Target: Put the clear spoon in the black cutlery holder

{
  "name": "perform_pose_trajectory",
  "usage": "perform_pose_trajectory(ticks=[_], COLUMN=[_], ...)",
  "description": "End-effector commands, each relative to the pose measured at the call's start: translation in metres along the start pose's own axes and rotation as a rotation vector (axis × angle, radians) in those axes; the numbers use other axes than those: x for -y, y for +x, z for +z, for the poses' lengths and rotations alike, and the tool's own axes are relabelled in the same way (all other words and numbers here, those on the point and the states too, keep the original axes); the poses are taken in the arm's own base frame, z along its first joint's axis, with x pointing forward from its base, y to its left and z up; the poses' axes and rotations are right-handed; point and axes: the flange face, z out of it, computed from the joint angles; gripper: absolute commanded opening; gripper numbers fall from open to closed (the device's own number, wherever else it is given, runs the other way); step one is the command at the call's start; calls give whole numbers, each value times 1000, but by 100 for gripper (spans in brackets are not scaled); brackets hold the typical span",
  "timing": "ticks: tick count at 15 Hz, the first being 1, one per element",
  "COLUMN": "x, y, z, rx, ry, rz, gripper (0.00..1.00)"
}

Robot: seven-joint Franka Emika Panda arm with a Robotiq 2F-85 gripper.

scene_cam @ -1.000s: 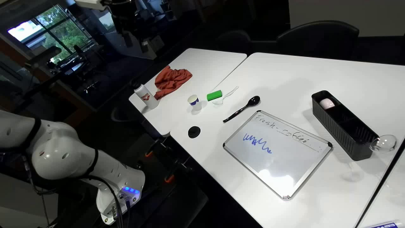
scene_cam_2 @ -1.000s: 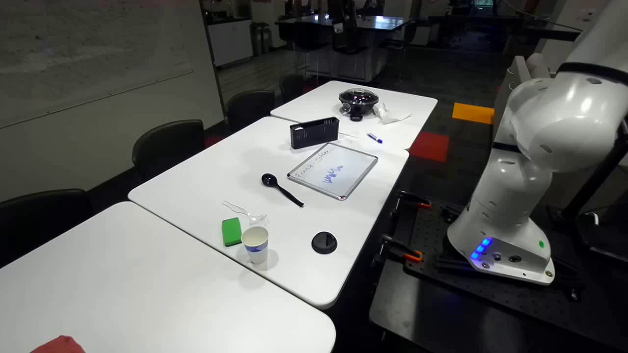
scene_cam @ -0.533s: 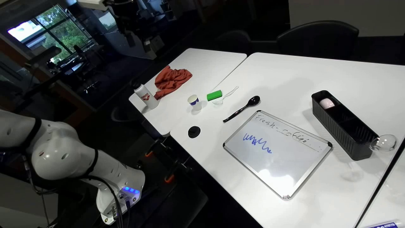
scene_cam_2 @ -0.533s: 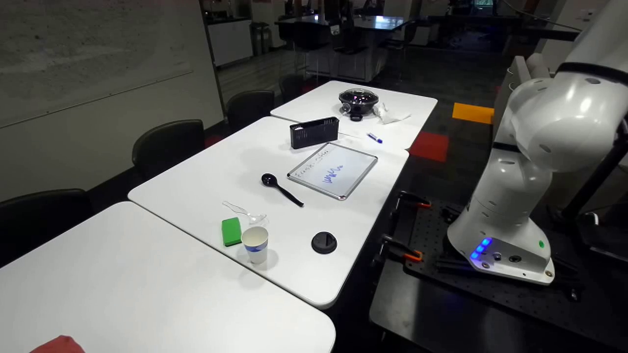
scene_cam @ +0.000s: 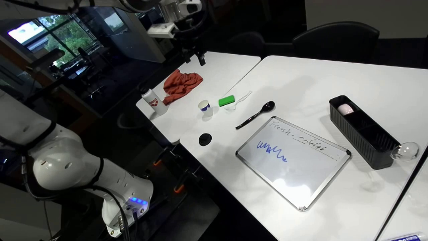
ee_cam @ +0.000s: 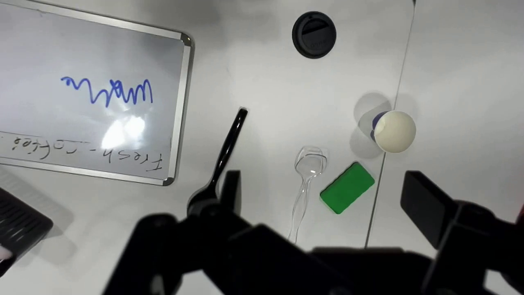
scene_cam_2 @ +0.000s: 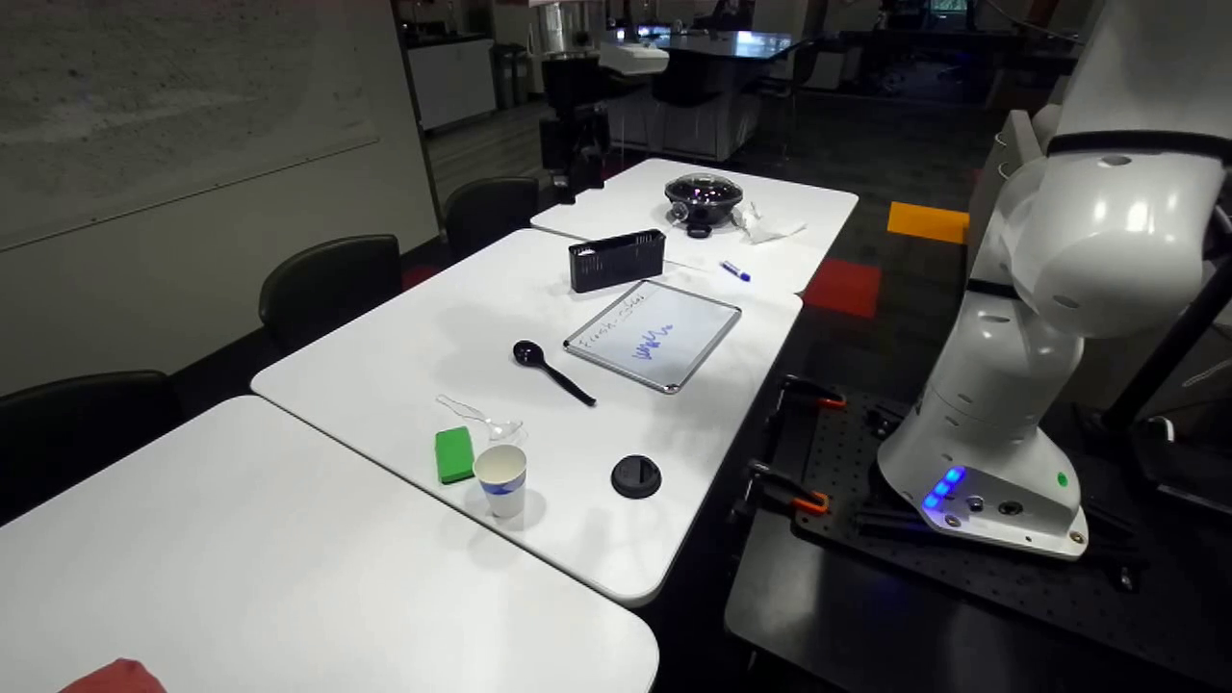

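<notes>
The clear spoon (scene_cam: 238,101) lies flat on the white table beside the green block; it also shows in an exterior view (scene_cam_2: 478,416) and in the wrist view (ee_cam: 304,184), where my fingers hide its handle end. The black cutlery holder (scene_cam: 359,135) stands upright past the whiteboard, also in an exterior view (scene_cam_2: 618,265), with its corner in the wrist view (ee_cam: 24,227). A pinkish thing sits in its far compartment. My gripper (scene_cam: 195,59) is open and empty, high above the table; in the wrist view the spoon and green block show between its fingers (ee_cam: 322,190).
A black spoon (scene_cam: 255,117), green block (scene_cam: 226,100), paper cup (scene_cam: 204,105) and black lid (scene_cam: 205,139) surround the clear spoon. A whiteboard (scene_cam: 294,164) lies before the holder. A clear round object (scene_cam: 405,151) is by the holder's end. A bottle (scene_cam: 155,103) and red cloth (scene_cam: 182,83) lie farther off.
My arm and gripper have moved further out over the table, right and slightly down in an exterior view, and left and down in an exterior view. The objects have not moved.
</notes>
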Motion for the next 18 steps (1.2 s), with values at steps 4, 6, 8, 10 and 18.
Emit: perform_pose_trajectory(ticks=[4, 6, 8, 10, 18], x=[-1, -2, -2, -2, -5], y=[73, 63, 70, 74, 112], z=[110, 111, 132, 132, 208], rx=[-87, -70, -60, -63, -180], ry=[-156, -143, -162, -163, -49], rz=[61, 48, 58, 56, 78], gripper=[100, 100, 100, 100, 100])
